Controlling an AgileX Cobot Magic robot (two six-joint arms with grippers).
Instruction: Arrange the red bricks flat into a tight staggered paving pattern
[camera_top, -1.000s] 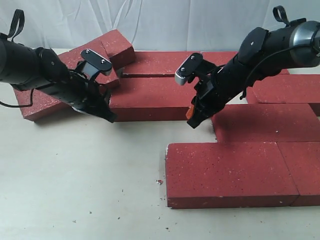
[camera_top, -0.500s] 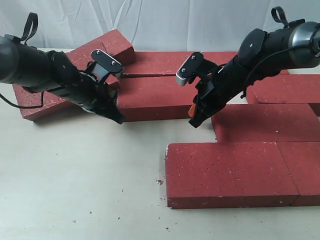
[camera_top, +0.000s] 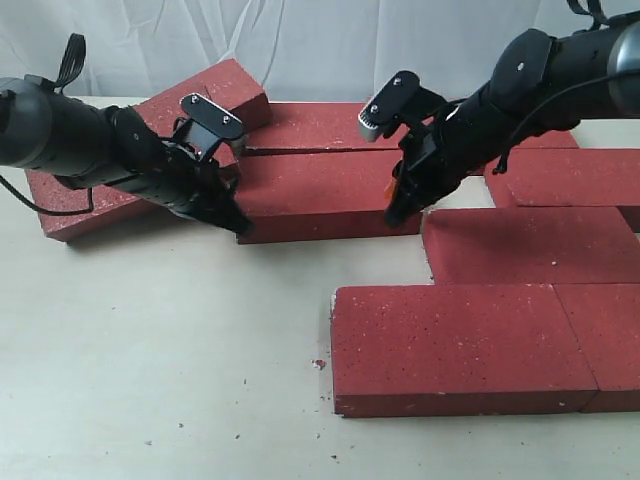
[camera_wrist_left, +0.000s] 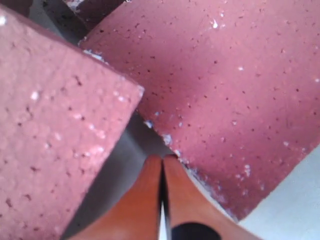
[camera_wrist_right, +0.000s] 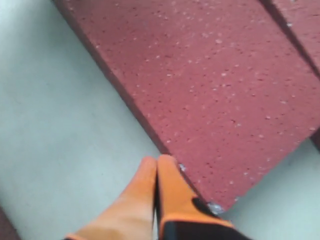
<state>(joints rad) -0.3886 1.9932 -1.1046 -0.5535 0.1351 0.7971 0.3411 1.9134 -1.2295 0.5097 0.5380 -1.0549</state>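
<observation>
At the middle brick's (camera_top: 320, 190) front corners, left gripper (camera_top: 240, 226) and right gripper (camera_top: 392, 214) are closed, empty; uneven shoves could jam it against the tilted brick (camera_top: 75, 212) at nine o'clock.

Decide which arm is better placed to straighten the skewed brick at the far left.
Likely left: the left gripper, shut, sits beside the skewed brick; the right gripper is at the centre brick's other end.
</observation>
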